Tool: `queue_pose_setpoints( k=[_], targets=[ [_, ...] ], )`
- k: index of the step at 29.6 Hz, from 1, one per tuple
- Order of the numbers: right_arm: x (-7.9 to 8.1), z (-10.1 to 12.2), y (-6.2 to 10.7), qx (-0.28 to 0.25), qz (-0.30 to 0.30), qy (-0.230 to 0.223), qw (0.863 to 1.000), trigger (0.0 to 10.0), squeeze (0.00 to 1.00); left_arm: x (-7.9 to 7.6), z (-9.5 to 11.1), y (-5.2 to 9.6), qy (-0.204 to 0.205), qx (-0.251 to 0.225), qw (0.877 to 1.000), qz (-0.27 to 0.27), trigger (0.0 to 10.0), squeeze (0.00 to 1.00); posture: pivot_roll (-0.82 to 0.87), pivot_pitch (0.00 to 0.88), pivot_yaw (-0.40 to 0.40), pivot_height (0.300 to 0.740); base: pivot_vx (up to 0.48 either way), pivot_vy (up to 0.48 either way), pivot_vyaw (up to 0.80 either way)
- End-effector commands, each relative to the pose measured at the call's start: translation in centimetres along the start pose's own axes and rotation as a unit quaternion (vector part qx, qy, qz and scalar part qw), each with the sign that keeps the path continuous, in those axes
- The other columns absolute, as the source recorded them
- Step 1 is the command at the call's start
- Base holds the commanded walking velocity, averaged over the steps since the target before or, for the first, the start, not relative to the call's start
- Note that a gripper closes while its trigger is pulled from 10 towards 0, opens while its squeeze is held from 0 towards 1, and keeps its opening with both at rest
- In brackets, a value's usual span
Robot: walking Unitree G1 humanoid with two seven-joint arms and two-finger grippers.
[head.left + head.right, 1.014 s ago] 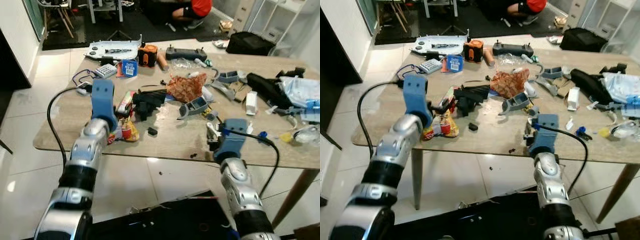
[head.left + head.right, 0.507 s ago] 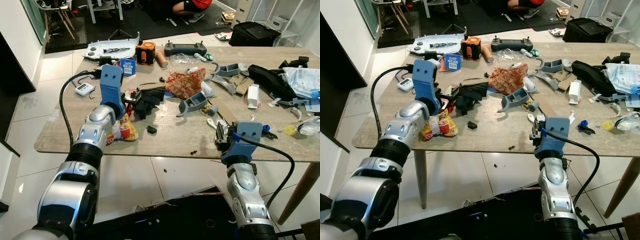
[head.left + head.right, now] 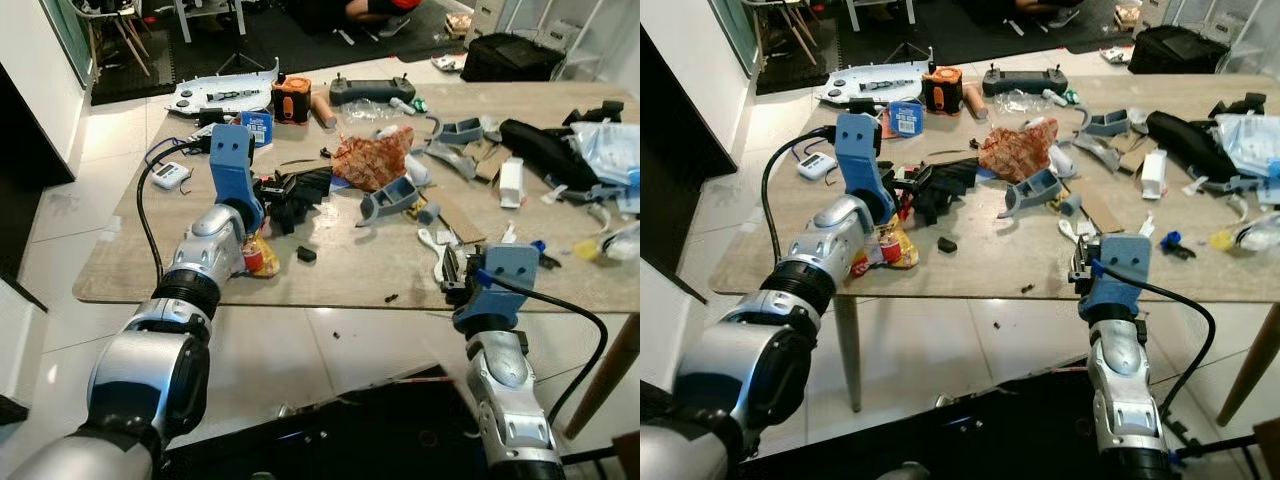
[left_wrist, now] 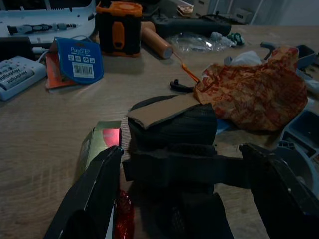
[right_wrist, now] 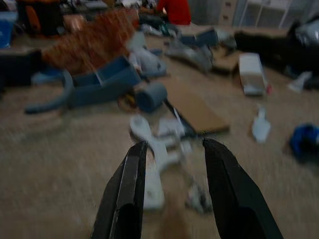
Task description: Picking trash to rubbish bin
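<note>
Both arms reach over the messy tabletop (image 3: pixel 340 275) to grab trash: the left gripper (image 4: pixel 182 194) has its fingers wide open around the black lump (image 4: pixel 174 127), and the right gripper (image 5: pixel 172 189) is open over white scraps (image 5: pixel 154 144) near the edge.

One wooden table (image 3: pixel 340 285) carries one orange-and-black tool (image 3: pixel 292 101), one blue cardboard packet (image 3: pixel 258 131), one grey handheld controller (image 3: pixel 367 92), one red crumpled wrapper (image 3: pixel 372 160), one white box (image 3: pixel 511 182) and one black bag (image 3: pixel 545 152).
</note>
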State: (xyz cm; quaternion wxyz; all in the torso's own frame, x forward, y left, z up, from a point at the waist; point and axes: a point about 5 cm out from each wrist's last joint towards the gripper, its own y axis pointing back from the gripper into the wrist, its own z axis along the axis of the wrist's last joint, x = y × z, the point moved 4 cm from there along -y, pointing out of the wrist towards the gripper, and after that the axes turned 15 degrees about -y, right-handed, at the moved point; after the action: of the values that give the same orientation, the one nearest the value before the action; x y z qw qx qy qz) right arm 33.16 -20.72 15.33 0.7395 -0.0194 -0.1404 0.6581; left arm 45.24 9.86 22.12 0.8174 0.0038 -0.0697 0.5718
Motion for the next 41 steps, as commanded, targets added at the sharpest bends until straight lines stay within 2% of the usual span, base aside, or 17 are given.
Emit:
queue_pose_setpoints(
  k=[1,6,10,13,20,25,30,36,37,41],
  targets=[
    [-0.3,-0.1,0.5,0.004,-0.010,-0.006,1.000,10.0,0.00,-0.5,-0.3,-0.2,0.002,0.005,1.000,0.001,10.0,0.00,-0.10,0.180,0.139,0.740,0.000,0.000,0.00],
    [-0.5,-0.4,0.9,0.012,-0.014,-0.005,1.000,10.0,0.00,-0.4,-0.8,-0.1,-0.019,0.013,1.000,0.013,10.0,0.00,-0.10,0.175,0.140,0.740,0.000,0.000,0.00],
    [-0.4,-0.6,0.9,0.019,-0.013,-0.006,1.000,10.0,0.00,0.0,-1.1,0.0,-0.018,0.018,0.999,0.026,10.0,0.00,-0.11,0.170,0.132,0.740,0.000,0.000,0.00],
    [-0.3,-0.5,1.0,0.021,-0.011,-0.007,1.000,10.0,0.00,-0.1,-1.4,0.1,-0.008,0.019,0.999,0.026,10.0,0.00,-0.12,0.164,0.125,0.740,0.000,0.000,0.00],
    [0.1,-0.4,0.8,0.025,-0.006,-0.011,1.000,10.0,0.00,-1.0,-3.3,0.4,0.022,0.047,0.998,0.022,10.0,0.00,-0.15,0.177,0.105,0.740,0.000,0.000,0.00],
    [0.1,-0.3,1.0,0.027,-0.006,-0.012,1.000,10.0,0.00,-1.7,-4.0,0.5,0.001,0.060,0.998,0.013,10.0,0.00,-0.16,0.188,0.101,0.740,0.000,0.000,0.00],
    [0.1,-0.3,1.2,0.032,-0.005,-0.010,0.999,10.0,0.00,-2.2,-4.2,0.4,0.006,0.064,0.998,0.006,10.0,0.00,-0.16,0.191,0.100,0.740,0.000,0.000,0.00],
    [-0.1,-0.2,1.2,0.034,-0.006,-0.008,0.999,10.0,0.00,-2.2,-4.6,0.5,-0.016,0.082,0.996,0.015,10.0,0.00,-0.17,0.191,0.100,0.740,0.000,0.000,0.00],
    [-0.1,-0.2,1.2,0.035,-0.007,-0.008,0.999,10.0,0.00,-2.1,-4.8,0.5,-0.018,0.088,0.996,0.019,0.0,0.00,-0.17,0.191,0.100,0.740,0.000,0.000,0.00],
    [-0.2,-0.2,1.2,0.036,-0.007,-0.008,0.999,10.0,0.00,-2.0,-5.1,0.6,-0.020,0.097,0.995,0.023,0.0,0.00,-0.18,0.191,0.100,0.740,0.000,0.000,0.00]
  ],
)
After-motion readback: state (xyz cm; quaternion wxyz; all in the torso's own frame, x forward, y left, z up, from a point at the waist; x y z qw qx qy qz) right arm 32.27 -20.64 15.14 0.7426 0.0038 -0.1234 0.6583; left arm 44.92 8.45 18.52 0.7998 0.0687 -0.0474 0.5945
